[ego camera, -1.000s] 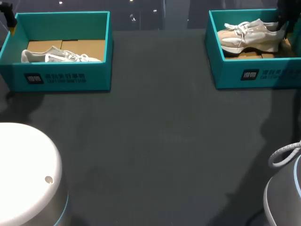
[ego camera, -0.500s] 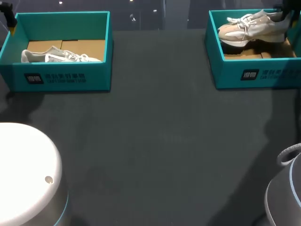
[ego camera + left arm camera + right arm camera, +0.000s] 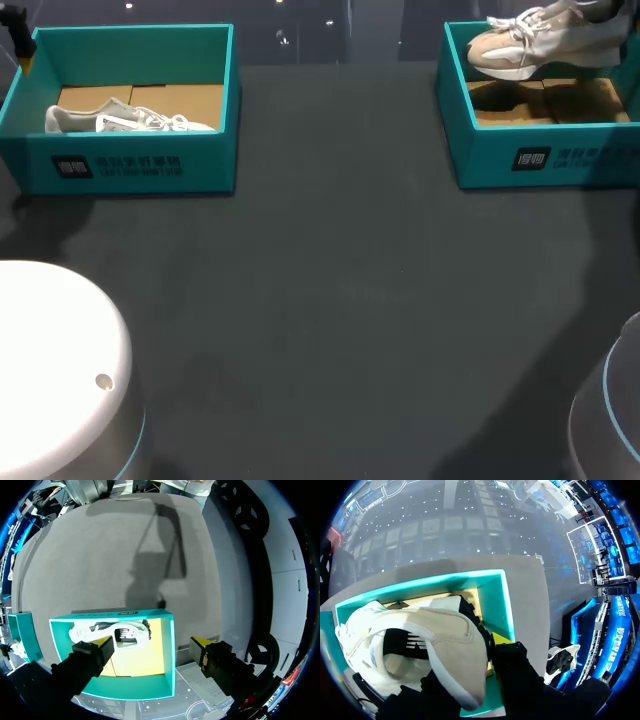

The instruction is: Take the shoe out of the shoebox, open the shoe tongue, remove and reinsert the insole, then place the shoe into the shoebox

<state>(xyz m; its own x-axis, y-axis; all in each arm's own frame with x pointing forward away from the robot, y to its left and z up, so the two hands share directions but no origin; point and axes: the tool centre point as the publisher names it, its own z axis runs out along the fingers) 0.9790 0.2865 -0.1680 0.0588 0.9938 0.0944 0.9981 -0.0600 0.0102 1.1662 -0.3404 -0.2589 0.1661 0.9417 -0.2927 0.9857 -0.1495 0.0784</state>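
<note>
Right claw (image 3: pixel 445 680): clenched on the right shoe (image 3: pixel 530 45) at its heel end, one yellow tip showing beside the shoe, the other hidden behind it. Right shoe: pale beige and white, laced, toe toward the table's middle, hanging in the air over the far part of the right box (image 3: pixel 540 150) and touching none of it. A second ago it lay on the box floor; half a second ago it was part-raised; now it is up at the far rim, with its shadow on the bared cardboard floor. Right box: teal, open, at the table's (image 3: pixel 350 300) far right corner, unmoved. Left claw (image 3: pixel 151 647): released, fingers wide apart, hovering above the left box (image 3: pixel 120 165) with nothing between them. Left box: teal, open, at the far left, unmoved. Left shoe (image 3: pixel 120 120): white and grey, lying on its side on the cardboard floor against the near wall, as before. Right arm base (image 3: pixel 610 420): at the near right corner; the cable loop seen above it earlier is gone from the head view. Left arm base (image 3: pixel 50 370): white dome, near left, unchanged.
</note>
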